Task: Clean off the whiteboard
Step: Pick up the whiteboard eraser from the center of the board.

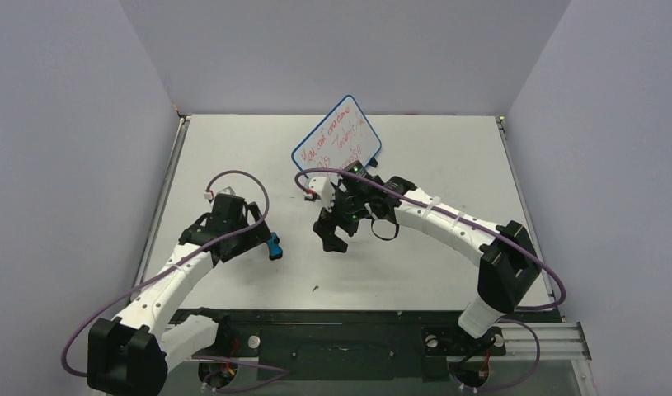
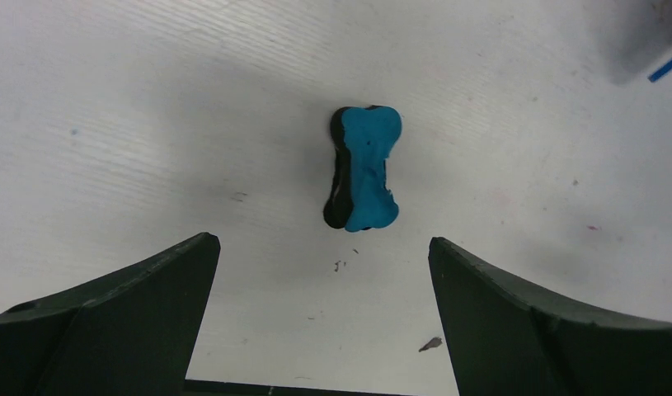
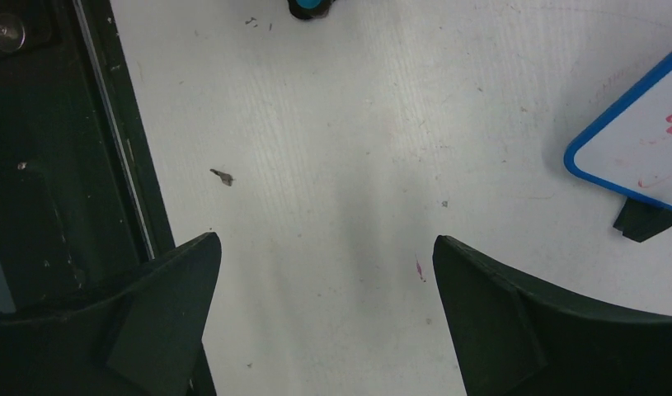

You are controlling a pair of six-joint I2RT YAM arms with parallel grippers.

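Observation:
The whiteboard (image 1: 337, 132) stands tilted at the back middle of the table, blue-rimmed, with red handwriting on its face. One corner of it (image 3: 637, 148) shows in the right wrist view. A small blue bow-shaped eraser (image 1: 273, 246) lies on the table. My left gripper (image 1: 258, 239) is just left of it, open and empty; in the left wrist view the eraser (image 2: 367, 169) lies beyond the spread fingers of the left gripper (image 2: 322, 242). My right gripper (image 1: 331, 238) hangs open and empty over bare table in front of the board, holding nothing (image 3: 326, 239).
A black foot (image 3: 643, 221) of the board's stand rests under the corner. The dark frame (image 3: 52, 165) at the table's near edge runs along the left of the right wrist view. Small dark specks (image 3: 222, 176) lie on the white surface. Purple walls enclose the table.

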